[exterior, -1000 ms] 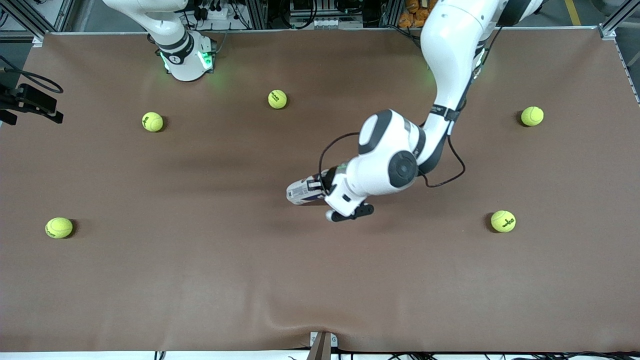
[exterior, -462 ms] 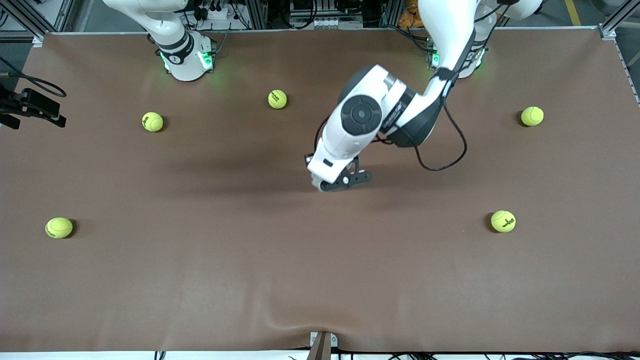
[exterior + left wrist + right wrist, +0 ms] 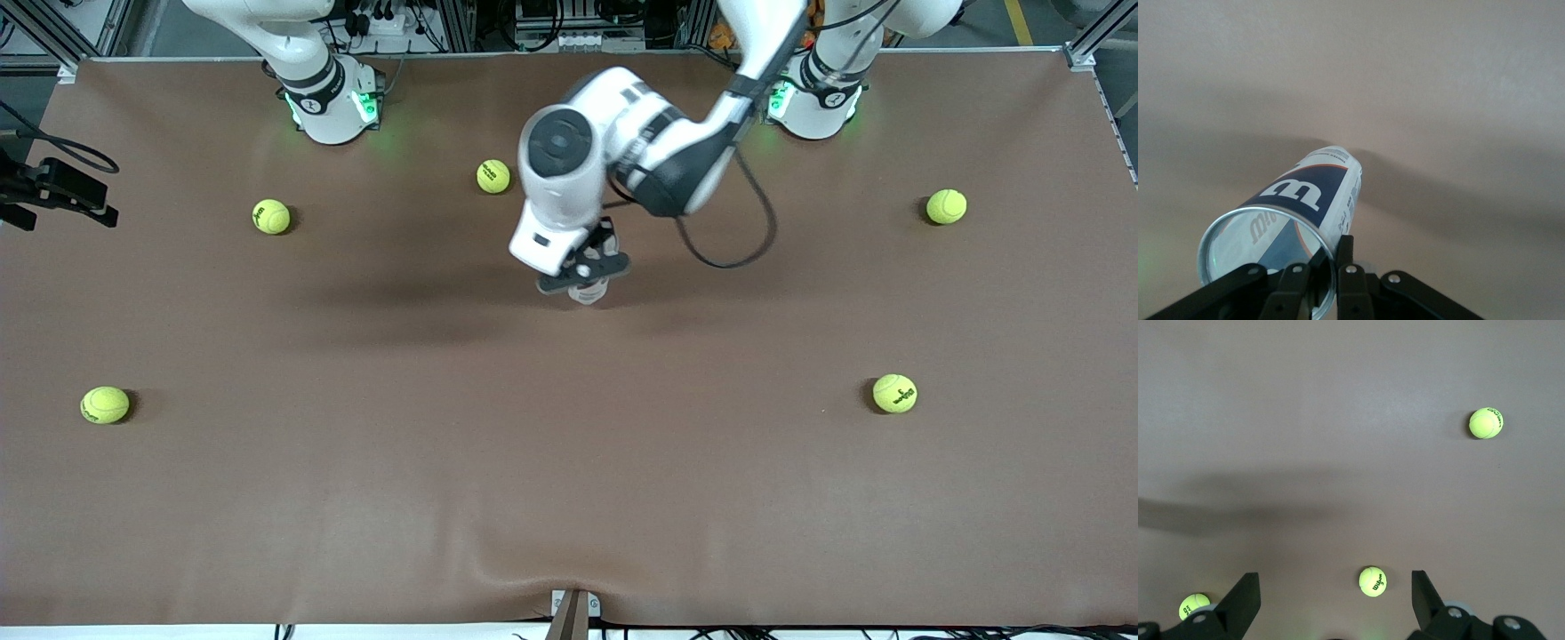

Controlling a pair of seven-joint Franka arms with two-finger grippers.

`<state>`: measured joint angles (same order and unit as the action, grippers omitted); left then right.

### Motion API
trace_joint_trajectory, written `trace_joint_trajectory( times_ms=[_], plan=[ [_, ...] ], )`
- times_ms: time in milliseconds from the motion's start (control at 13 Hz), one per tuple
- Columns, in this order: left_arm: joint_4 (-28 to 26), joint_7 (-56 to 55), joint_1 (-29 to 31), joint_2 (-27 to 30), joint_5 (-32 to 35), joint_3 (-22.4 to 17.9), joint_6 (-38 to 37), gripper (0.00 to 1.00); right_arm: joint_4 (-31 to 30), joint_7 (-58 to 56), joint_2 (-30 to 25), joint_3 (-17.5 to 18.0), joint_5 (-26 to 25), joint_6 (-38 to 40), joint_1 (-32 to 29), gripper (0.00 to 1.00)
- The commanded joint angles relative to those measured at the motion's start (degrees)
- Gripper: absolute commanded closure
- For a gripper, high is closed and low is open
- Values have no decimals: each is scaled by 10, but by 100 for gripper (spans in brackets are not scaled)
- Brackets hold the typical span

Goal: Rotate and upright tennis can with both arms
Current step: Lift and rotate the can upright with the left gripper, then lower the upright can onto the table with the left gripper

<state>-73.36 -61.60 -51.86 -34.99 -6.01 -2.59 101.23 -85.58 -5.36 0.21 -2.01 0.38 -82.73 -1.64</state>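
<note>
Near the centre of the front view, the left gripper (image 3: pixel 584 271) pinches the open rim of the tennis can (image 3: pixel 1301 203), lifted and tilted over the table (image 3: pixel 356 462); setting it upright remains. The right gripper (image 3: pixel 1335 603) waits, spread wide.

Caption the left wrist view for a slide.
Left gripper shut on the open rim of the clear-plastic, navy-and-white labelled tennis can above the brown table.
</note>
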Motion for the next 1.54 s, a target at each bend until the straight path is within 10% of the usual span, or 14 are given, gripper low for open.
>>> trace_joint_trajectory(
  times_ms=[0, 1308, 1462],
  plan=[
    [4, -18, -15, -13, 22, -12, 10, 100, 9, 6, 3, -1, -3, 2, 2, 0],
    [0, -10, -20, -28, 35, -8, 21, 98, 9, 6, 3, -1, -2, 1, 3, 0],
    [0, -11, -18, -21, 35, -9, 21, 53, 9, 6, 3, -1, -2, 1, 2, 0]
  ],
)
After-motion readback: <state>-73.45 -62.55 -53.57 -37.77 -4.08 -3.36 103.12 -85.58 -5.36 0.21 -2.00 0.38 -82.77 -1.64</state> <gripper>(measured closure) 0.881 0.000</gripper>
